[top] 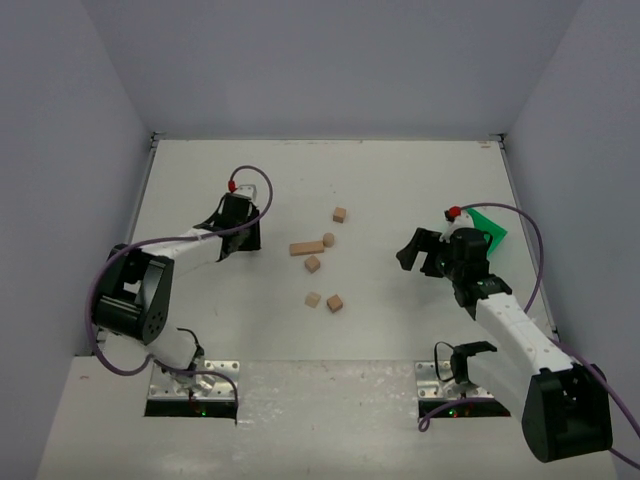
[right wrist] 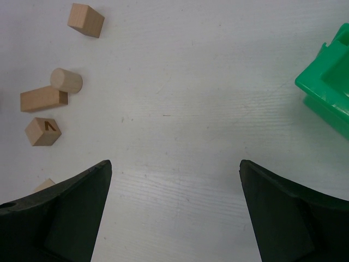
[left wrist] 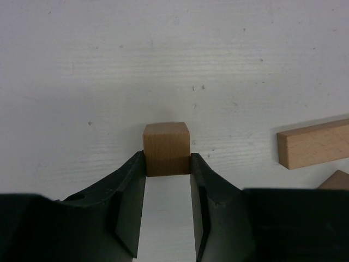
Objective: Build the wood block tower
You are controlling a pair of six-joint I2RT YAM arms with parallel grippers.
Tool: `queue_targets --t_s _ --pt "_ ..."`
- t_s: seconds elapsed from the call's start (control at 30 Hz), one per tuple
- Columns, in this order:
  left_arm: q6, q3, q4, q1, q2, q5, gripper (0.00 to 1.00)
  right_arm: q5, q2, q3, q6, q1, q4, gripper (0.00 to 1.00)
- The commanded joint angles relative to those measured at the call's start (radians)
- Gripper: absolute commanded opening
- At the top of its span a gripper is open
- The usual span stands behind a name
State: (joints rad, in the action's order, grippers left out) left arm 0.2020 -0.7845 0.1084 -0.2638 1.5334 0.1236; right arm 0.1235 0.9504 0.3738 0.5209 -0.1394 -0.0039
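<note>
- Our left gripper (left wrist: 168, 162) squeezes one small cube (left wrist: 166, 143) tight between its fingertips.
- That cube sits low on the white table (left wrist: 163, 54), on the left side, a little apart from the other blocks.
- The long bar (top: 307, 248) lies flat in the middle of the table.
- A round block (top: 328, 239) lies just beside the bar's right end.
- We see a far cube (top: 340, 214) past the bar and a near cube (top: 313, 264) just in front of it.
- Two more cubes (top: 323, 301) lie side by side closer to us.
- Our right gripper (right wrist: 174, 164) is spread wide and holds nothing.
- It hangs over bare table, between the blocks and the green bin (right wrist: 327, 93).
</note>
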Motion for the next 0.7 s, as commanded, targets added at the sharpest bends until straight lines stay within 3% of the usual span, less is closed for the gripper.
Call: queue_targets --t_s 0.0,0.23,0.43,0.67 --pt "-0.024 -0.015 -0.081 0.027 0.065 -0.018 0.13 0.016 0.0 0.002 -0.001 0.003 0.053 0.99" --pt "-0.025 -0.059 -0.05 0.04 0.147 -0.019 0.11 0.013 -0.018 -0.006 -0.012 0.003 0.053 0.99" --pt "-0.015 -0.048 -0.046 0.046 0.134 -0.014 0.21 0.013 -0.022 -0.005 -0.013 0.003 0.05 0.99" --pt "-0.01 -0.05 -0.035 0.046 0.128 -0.034 0.53 0.008 -0.022 -0.005 -0.012 0.003 0.047 0.99"
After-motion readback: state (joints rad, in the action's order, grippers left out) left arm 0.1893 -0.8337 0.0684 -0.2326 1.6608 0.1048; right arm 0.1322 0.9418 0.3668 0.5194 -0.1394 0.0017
